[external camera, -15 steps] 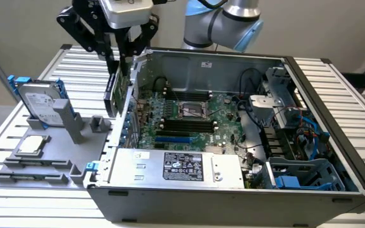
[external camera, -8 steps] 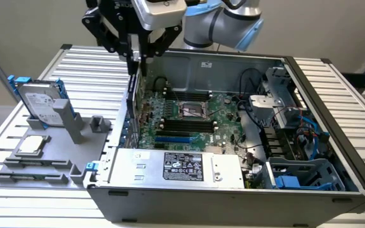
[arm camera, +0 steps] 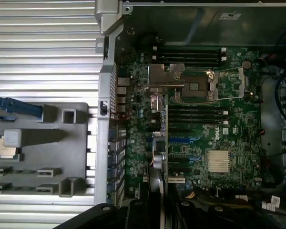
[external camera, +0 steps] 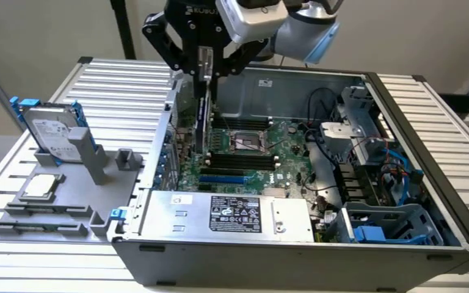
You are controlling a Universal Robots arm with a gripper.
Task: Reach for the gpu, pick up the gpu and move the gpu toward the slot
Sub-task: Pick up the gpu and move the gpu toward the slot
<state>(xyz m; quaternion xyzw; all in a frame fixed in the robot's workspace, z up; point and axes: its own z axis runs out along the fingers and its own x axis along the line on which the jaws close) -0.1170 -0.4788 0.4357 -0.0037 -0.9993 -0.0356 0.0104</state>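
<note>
We see the arm (external camera: 300, 27) reaching down from above, wrist vertical, its black end effector (external camera: 204, 64) pointing straight down with fingers (external camera: 159, 43) clamped on the gpu (external camera: 203, 116).

The hand (external camera: 205, 61) hangs above the open computer case (external camera: 300, 256), gripping the gpu (external camera: 202, 116) by its top edge; the card hangs upright and edge-on over the motherboard (external camera: 251, 159); toward the exterior view's left, a hard drive (external camera: 49, 131) stands in a grey holder (external camera: 55, 201) on the desk (external camera: 120, 91).
</note>
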